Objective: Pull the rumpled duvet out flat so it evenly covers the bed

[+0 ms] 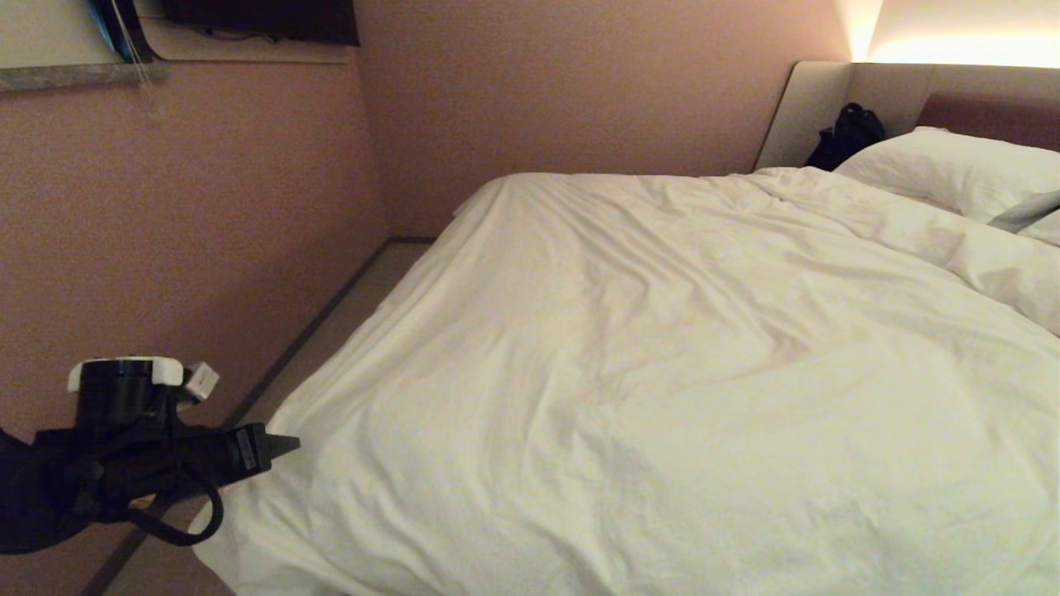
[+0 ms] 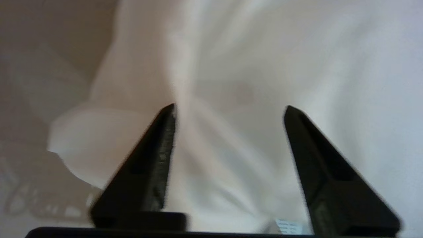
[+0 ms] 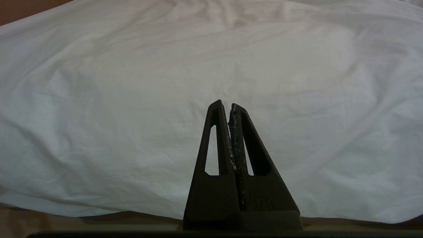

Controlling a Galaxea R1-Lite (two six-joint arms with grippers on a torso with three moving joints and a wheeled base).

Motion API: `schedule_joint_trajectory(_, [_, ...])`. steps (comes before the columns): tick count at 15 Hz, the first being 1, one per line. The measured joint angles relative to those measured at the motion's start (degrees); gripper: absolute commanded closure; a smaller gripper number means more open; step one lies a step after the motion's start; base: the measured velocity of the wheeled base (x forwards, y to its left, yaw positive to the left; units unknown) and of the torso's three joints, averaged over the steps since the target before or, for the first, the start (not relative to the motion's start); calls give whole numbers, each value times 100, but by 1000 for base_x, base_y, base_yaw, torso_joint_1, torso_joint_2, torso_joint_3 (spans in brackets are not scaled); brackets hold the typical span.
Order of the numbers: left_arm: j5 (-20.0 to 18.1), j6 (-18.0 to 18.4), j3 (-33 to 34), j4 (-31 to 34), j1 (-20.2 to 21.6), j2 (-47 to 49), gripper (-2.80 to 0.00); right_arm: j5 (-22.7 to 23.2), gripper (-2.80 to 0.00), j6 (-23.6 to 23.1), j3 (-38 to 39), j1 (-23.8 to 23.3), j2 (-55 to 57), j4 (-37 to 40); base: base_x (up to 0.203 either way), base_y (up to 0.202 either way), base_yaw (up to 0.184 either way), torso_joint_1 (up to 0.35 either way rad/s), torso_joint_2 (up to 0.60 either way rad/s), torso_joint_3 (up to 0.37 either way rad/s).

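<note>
As the room's pink wall [image 1: 207, 207] fills the left of the head view, the robot's left gripper [image 1: 281, 447] hangs at the near left corner of the bed [image 1: 807, 108], its tips pointing toward the duvet [image 1: 662, 372] and just beside the cloth's edge. In the left wrist view the left gripper [image 2: 229, 107] stands wide, nothing between its fingers, with the duvet's corner [image 2: 82, 138] lying just ahead and off to one side over the floor [image 1: 348, 323]. The duvet spreads rightward from that gripper, covering most of the mattress, its long axis running from the near foot up toward the pillow [image 1: 952, 170] and the headboard at far right; creases fan across its middle. A dark bag [image 1: 845, 136] sits in the far corner by the headboard. The right gripper [image 3: 230, 105] is out of the head view; its own camera shows it closed on nothing, poised over the duvet's near edge. Any further tug at the left corner would seem to fall to the left arm, the nearer of the two.
</note>
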Motion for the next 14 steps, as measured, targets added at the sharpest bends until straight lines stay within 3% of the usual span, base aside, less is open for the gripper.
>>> schedule_joint_trajectory(3, [-26,0,110,331,-128,-803,-280,-1,0,0,0,2,0,0,0,0,0,0,0,0])
schedule_joint_trajectory(13, [-305,-330,-726,2920,-171,-4047,-280,0,0,0,0,2,0,0,0,0,0,0,0,0])
schedule_joint_trajectory(14, [-310,-334,-769,3108,-171,-4274,0,0,0,0,0,2,0,0,0,0,0,0,0,0])
